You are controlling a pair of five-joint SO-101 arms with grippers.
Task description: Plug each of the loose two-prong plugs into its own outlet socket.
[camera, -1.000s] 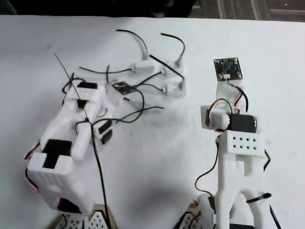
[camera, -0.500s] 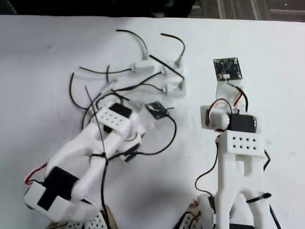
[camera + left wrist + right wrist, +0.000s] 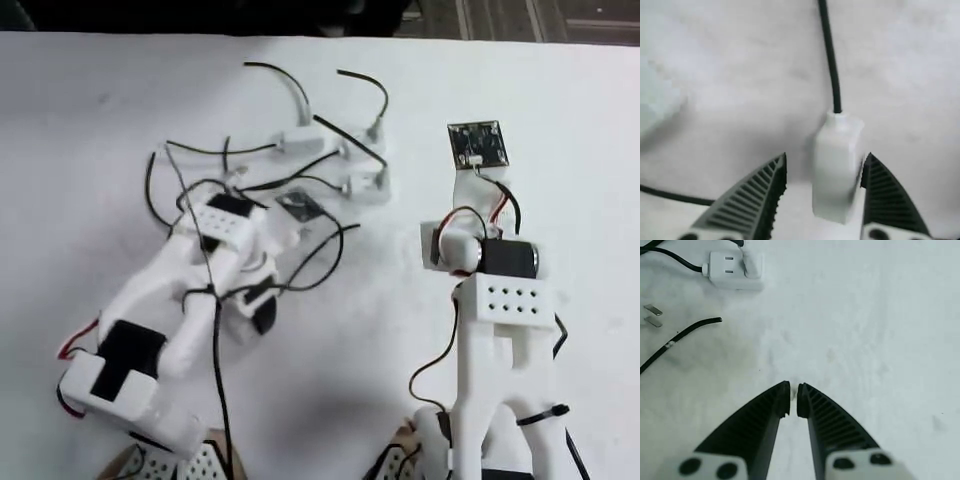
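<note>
Left end effector point(image 3: 826, 161) is spread wide with a white outlet socket between its fingers. The socket sits against one finger and clear of the other, its cord point(image 3: 829, 55) running off over the tabletop point(image 3: 715, 60). Right end effector point(image 3: 793, 394) is pinched nearly closed on nothing, low over the tabletop, well apart from the outlet point(image 3: 730, 271).

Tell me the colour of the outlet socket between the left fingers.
The outlet socket is white, with a black cord; the left wrist view shows it best.
</note>
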